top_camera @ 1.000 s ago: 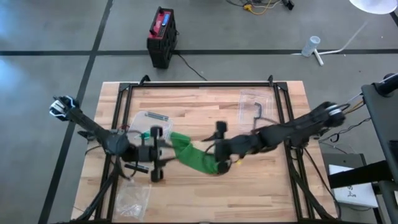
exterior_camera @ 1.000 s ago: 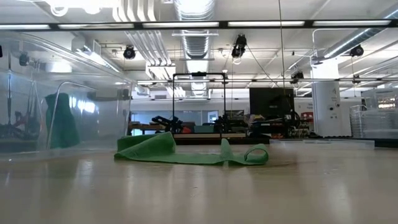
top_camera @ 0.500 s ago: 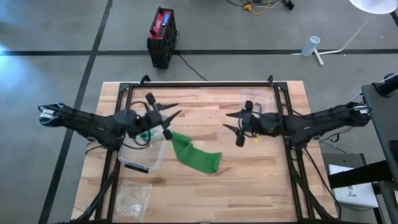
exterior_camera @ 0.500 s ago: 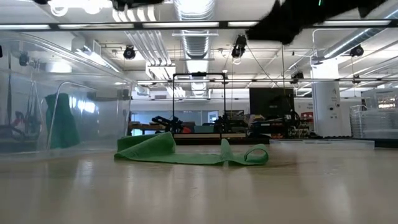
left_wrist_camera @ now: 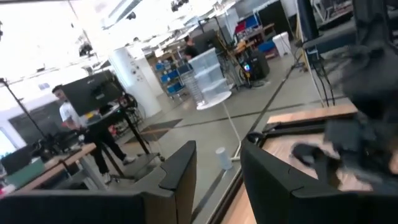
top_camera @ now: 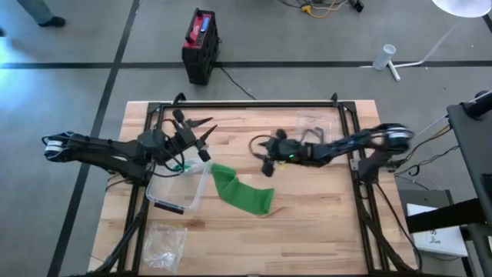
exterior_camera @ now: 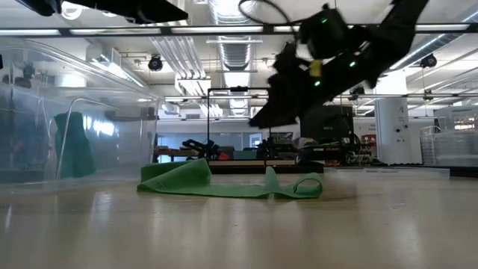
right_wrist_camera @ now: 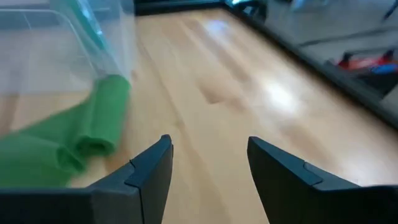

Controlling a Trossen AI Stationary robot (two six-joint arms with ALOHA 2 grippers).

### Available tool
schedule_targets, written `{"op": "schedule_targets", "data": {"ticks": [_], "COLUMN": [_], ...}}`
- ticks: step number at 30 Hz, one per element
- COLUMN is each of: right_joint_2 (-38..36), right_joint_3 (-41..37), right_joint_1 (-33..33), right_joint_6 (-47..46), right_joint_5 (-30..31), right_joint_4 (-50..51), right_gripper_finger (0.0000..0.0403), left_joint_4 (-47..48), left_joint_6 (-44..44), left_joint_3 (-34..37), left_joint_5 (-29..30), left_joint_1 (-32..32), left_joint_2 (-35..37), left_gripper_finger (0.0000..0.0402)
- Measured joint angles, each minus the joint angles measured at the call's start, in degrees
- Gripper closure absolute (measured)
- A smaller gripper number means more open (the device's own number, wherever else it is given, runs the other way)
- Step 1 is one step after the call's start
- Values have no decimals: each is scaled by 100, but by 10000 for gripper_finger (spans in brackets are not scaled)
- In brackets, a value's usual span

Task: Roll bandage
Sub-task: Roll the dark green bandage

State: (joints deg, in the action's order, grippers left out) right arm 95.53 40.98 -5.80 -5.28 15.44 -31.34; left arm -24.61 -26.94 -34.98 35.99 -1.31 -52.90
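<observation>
A green bandage [top_camera: 244,194] lies slack and partly folded on the wooden table; it also shows in the low view [exterior_camera: 231,183] and the right wrist view [right_wrist_camera: 81,130]. Its left end lies by a clear plastic container [top_camera: 178,185]. My left gripper [top_camera: 206,135] is open and empty, raised above the container's far side; in its wrist view [left_wrist_camera: 217,180] it points out into the room. My right gripper [top_camera: 260,156] is open and empty, above the table on the far right side of the bandage; in its wrist view [right_wrist_camera: 208,168] it points at bare wood beside the bandage.
A crumpled clear bag [top_camera: 165,242] lies near the front left corner. A clear plastic lid lies at the far right. The black frame rails [top_camera: 246,105] run along the table's far edge and sides. Bare wood [top_camera: 307,223] lies right of the bandage.
Both grippers have left the spot over the bandage and swung toward the table's far side, left and right. My right gripper has then come back toward the table's middle and lower, into the low view. The bandage has kept still.
</observation>
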Motion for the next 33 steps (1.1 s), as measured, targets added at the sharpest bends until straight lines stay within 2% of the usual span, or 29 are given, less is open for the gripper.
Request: {"op": "schedule_targets", "data": {"ticks": [3, 6, 10, 12, 20, 28, 33], "right_joint_2": [844, 1489, 2039, 2240, 2735, 3117, 3090], "right_joint_3": [564, 1157, 1956, 2271, 3009, 3266, 3245], "right_joint_1": [129, 223, 282, 299, 363, 458, 443], "right_joint_6": [-437, -351, -190, -287, -1105, -1118, -907], "right_joint_5": [-5, 16, 18, -194, -252, -344, -87], "right_joint_4": [-329, -149, -225, -174, 110, 420, 715], "right_gripper_finger": [204, 204, 204, 204, 204, 204, 204], "left_joint_4": [373, 688, 925, 951, 1572, 1918, 1918], "left_joint_6": [353, 759, 1102, 1166, 1532, 1866, 1860], "left_joint_3": [59, 137, 434, 534, 904, 909, 865], "left_joint_5": [79, 94, -68, -93, -114, -114, -114], "left_joint_1": [1, -63, -272, -417, -882, -966, -966], "left_joint_2": [243, 546, 906, 1068, 1691, 1819, 1712], "left_gripper_finger": [286, 286, 286, 286, 286, 286, 286]}}
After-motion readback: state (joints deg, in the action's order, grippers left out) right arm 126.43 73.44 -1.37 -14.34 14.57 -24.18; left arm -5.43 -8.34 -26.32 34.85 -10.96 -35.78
